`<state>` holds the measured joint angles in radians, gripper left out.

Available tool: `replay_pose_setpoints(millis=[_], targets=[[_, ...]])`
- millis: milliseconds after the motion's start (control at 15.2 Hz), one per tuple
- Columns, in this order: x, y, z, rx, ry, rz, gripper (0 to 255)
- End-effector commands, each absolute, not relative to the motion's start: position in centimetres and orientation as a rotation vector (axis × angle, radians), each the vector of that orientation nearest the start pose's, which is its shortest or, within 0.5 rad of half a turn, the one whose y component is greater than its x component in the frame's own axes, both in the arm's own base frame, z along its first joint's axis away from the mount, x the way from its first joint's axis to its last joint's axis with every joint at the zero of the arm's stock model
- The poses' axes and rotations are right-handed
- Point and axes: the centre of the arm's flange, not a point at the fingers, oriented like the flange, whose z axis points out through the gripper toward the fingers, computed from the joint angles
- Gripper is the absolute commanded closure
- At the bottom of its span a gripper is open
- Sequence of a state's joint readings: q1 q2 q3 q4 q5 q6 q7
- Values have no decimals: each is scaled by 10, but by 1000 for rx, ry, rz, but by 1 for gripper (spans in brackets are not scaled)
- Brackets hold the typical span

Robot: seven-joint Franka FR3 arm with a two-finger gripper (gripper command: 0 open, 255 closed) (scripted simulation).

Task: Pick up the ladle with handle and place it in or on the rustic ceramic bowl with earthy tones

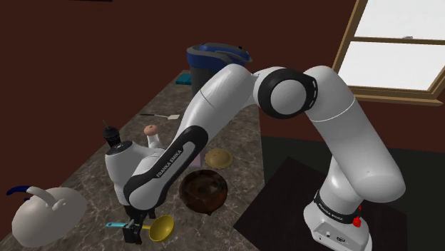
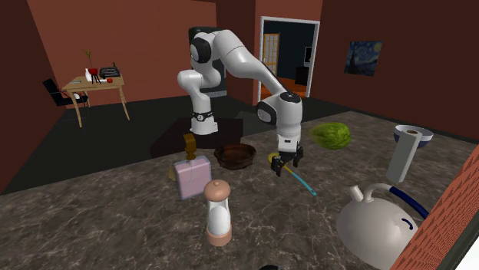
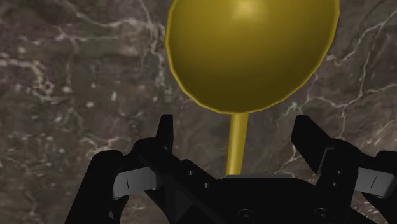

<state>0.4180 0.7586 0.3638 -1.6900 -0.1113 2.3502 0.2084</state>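
The ladle has a golden-yellow cup (image 3: 251, 51), a thin yellow neck (image 3: 237, 143) and a teal handle (image 2: 304, 183). It lies flat on the dark marble counter (image 1: 93, 167). My black gripper (image 3: 238, 137) is low over it and open, one finger (image 3: 167, 137) on each side of the neck, neither touching it. In the shoulder view the gripper (image 1: 132, 229) stands between the yellow cup (image 1: 162, 227) and the teal handle (image 1: 113, 224). The dark brown ceramic bowl (image 1: 203, 191) (image 2: 236, 155) sits upright a short way beyond the ladle's cup.
A white kettle (image 1: 46, 210) stands at the shoulder view's lower left. A pink bottle (image 2: 192, 178), a shaker (image 2: 218, 213), a green lump (image 2: 330, 136) and a paper-roll holder (image 2: 407, 149) ring the spot. A dark blue machine (image 1: 214, 60) stands at the counter's far end.
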Motion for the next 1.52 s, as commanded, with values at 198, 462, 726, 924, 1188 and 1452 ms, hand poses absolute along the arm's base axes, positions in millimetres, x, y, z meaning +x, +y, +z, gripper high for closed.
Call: replay_pose_setpoints(millis=[198, 462, 726, 924, 1188, 1452], targets=[[493, 454, 174, -2886, -842, 185, 255], [493, 455, 175, -2886, -842, 185, 255], [492, 455, 175, -2886, -842, 185, 255], [493, 454, 185, -2886, -842, 185, 255], [493, 454, 206, -2886, -842, 185, 255], [493, 454, 227, -2886, -842, 185, 255]])
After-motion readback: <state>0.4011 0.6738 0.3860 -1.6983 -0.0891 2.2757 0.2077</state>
